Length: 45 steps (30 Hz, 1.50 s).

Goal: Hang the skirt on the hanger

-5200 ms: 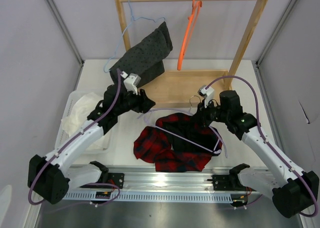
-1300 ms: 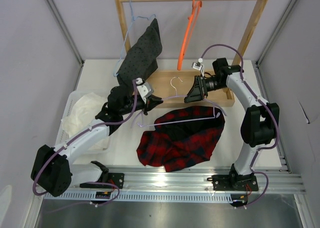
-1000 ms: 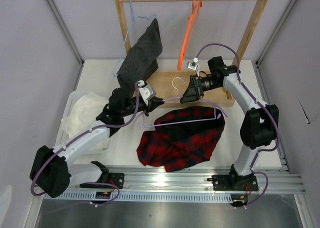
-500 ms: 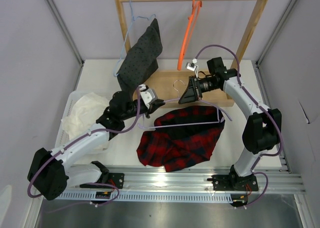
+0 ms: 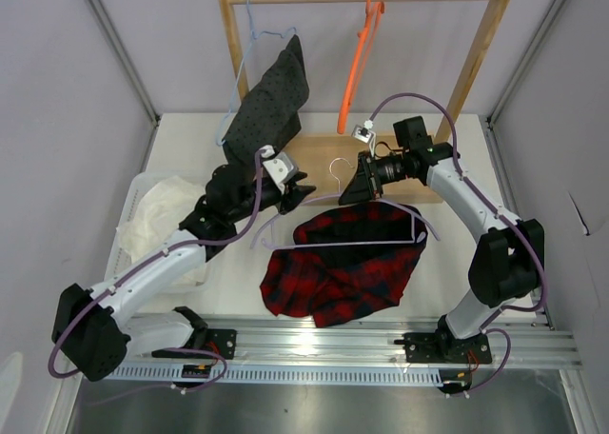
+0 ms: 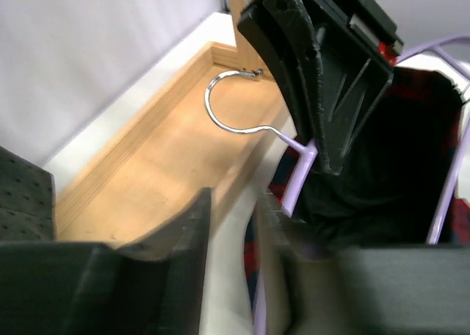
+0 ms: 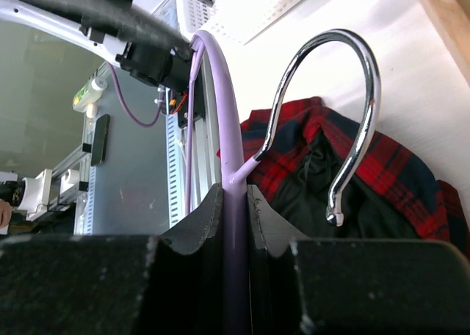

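the right gripper [image 7: 233,203] pinches the purple hanger [image 7: 229,129] tight. the left gripper [image 6: 231,210] is open beside it. the red skirt [image 5: 333,282] lies on the table [image 5: 181,148] under the hanger.

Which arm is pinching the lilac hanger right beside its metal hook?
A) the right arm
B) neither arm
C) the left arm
A: the right wrist view shows the right gripper shut on the hanger at its neck.
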{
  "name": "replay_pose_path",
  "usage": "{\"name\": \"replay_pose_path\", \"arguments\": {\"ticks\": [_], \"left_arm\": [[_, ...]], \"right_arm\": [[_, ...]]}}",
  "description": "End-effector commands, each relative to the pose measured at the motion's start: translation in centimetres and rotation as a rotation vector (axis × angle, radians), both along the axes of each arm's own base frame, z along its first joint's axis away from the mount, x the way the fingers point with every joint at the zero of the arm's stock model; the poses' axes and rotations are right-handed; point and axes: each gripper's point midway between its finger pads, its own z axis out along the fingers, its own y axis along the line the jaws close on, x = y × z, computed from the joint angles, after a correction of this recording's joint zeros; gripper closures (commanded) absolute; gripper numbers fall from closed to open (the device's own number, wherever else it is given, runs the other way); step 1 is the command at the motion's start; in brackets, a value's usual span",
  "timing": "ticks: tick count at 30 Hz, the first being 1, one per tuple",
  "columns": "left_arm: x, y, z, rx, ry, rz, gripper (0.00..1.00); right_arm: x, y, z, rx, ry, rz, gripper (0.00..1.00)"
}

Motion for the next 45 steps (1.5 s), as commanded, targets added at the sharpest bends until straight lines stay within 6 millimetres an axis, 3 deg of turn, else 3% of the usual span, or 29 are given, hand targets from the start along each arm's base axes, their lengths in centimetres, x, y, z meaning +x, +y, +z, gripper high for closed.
{"name": "replay_pose_path", "arguments": {"ticks": [1,3,4,16,20,23,24,25,27,29,30,37,45], "left_arm": [[0.0,-0.5,2.1,-0.002,-0.016,-0.039,0.47],[-0.9,-1.5,0.0,0.040,0.083,-0.148,0.41],[-0.8,-2.0,1.6,0.022,0.093,-0.182,0.40],[-1.6,-3.8,-3.4,0.097,0.367,-0.365,0.38],[-2.4,-4.0,-3.7,0.078,0.430,-0.429,0.40],[-2.7,-4.1,-4.1,0.084,0.459,-0.449,0.48],[-2.6,-4.1,-4.0,0.086,0.457,-0.451,0.66],[-2.6,-4.1,-4.1,0.088,0.459,-0.448,0.76],[-2.4,-3.9,-4.9,0.099,0.445,-0.412,0.99],[-2.0,-4.1,-3.6,0.101,0.329,-0.363,1.00],[-2.1,-3.9,-4.1,0.110,0.297,-0.347,1.00],[-0.7,-3.0,-2.7,0.090,0.020,-0.187,1.00],[0.9,-1.9,-1.8,0.085,-0.129,-0.045,1.00]], "right_arm": [[-0.4,0.2,2.3,0.044,-0.060,0.011,1.00],[-0.5,0.1,2.2,0.040,-0.066,0.009,1.00],[-0.5,0.2,2.2,0.039,-0.068,0.010,1.00],[-0.8,0.1,2.9,0.052,-0.100,0.010,1.00],[-0.7,0.0,3.3,0.054,-0.117,0.003,1.00],[-0.5,-0.1,3.3,0.054,-0.123,-0.009,1.00],[-0.5,0.0,3.3,0.052,-0.124,-0.010,1.00],[-0.4,-0.1,3.4,0.054,-0.126,-0.012,1.00],[-0.3,-0.1,3.5,0.054,-0.122,-0.019,1.00],[-0.3,-0.1,3.6,0.055,-0.121,-0.018,1.00],[-0.2,-0.2,3.6,0.053,-0.118,-0.021,1.00],[-0.3,-0.3,4.3,0.081,-0.093,-0.011,0.67],[-0.5,-0.5,4.9,0.087,-0.079,0.006,0.66]]}}
